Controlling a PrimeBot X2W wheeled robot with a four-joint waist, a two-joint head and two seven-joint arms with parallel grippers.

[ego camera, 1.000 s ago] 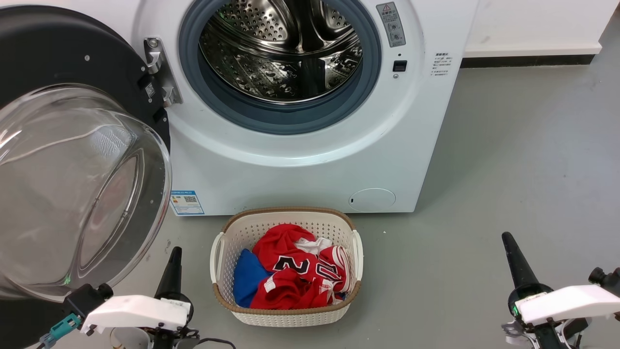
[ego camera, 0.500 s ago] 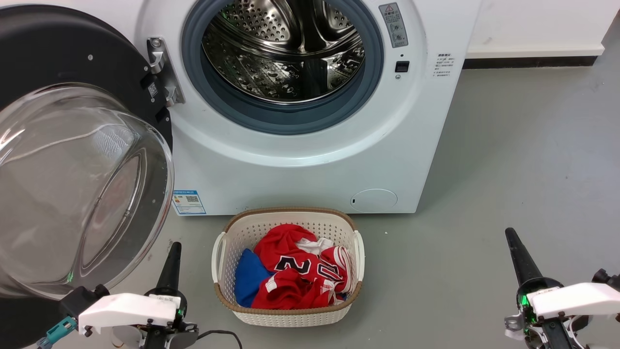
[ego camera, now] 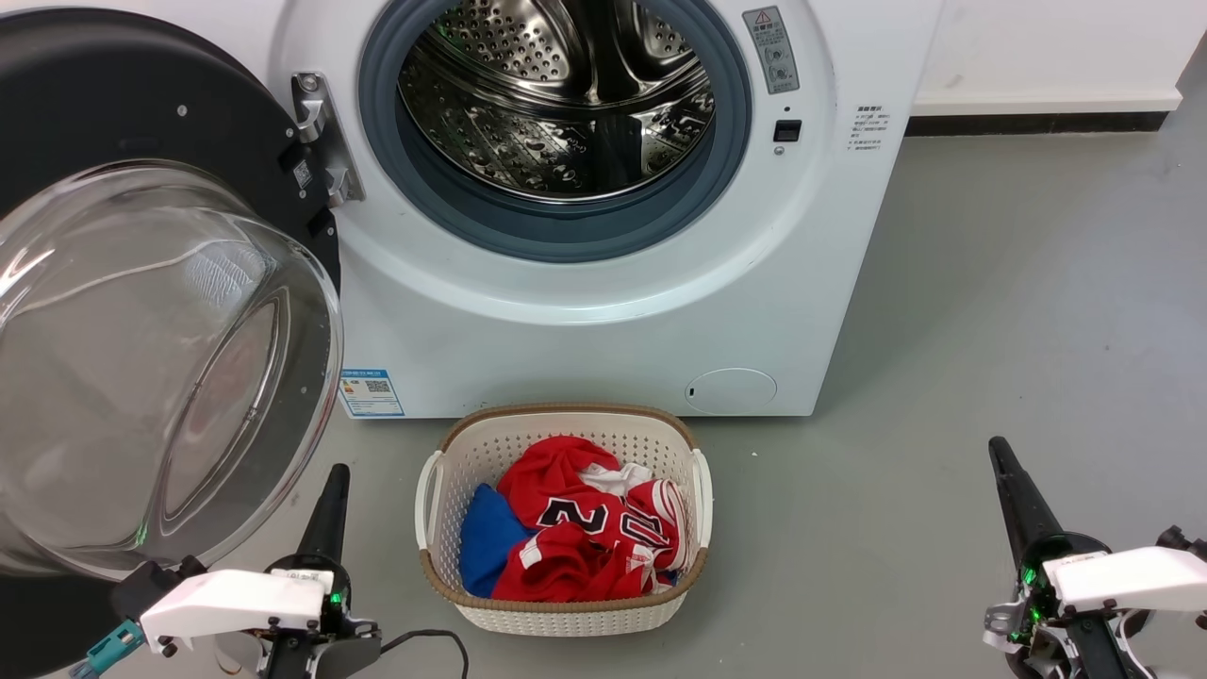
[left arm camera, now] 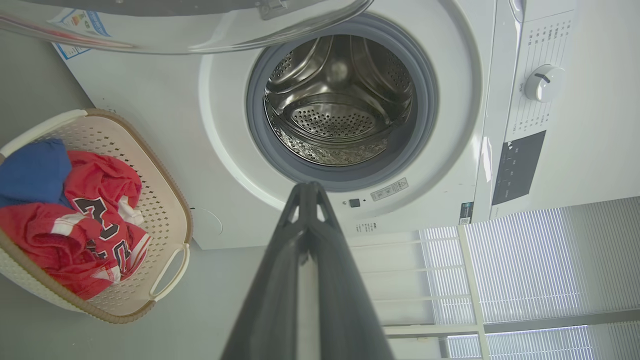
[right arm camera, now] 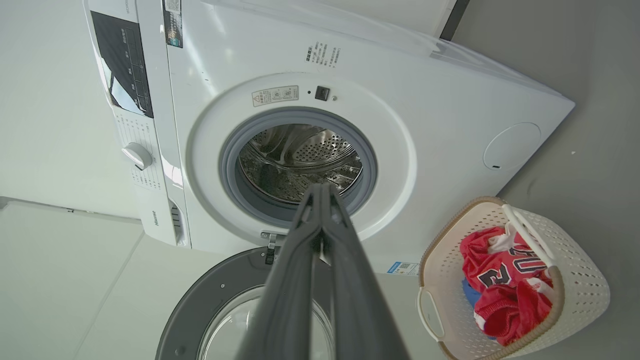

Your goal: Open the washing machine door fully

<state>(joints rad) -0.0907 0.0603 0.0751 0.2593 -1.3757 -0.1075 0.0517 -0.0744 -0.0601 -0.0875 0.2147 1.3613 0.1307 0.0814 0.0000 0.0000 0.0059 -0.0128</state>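
Observation:
The white washing machine [ego camera: 585,330] stands ahead with its steel drum exposed. Its round black door [ego camera: 141,113] is swung wide out to the left on a metal hinge [ego camera: 321,141], the clear glass bowl [ego camera: 160,368] bulging toward me. The door's rim also appears in the right wrist view [right arm camera: 210,295]. My left gripper [ego camera: 336,471] is shut and empty, low at the left, just right of the glass bowl and apart from it. Low at the right, my right gripper [ego camera: 998,445] is shut and empty, well clear of the machine.
A white woven basket [ego camera: 698,490] holding red and blue clothes sits on the grey floor right in front of the machine, between my arms. A white wall with a dark skirting [ego camera: 1028,121] runs behind on the right. Open floor lies to the right.
The head camera shifted slightly, so the scene slid right. Both grippers rose a little higher in the view. The door has not visibly swung.

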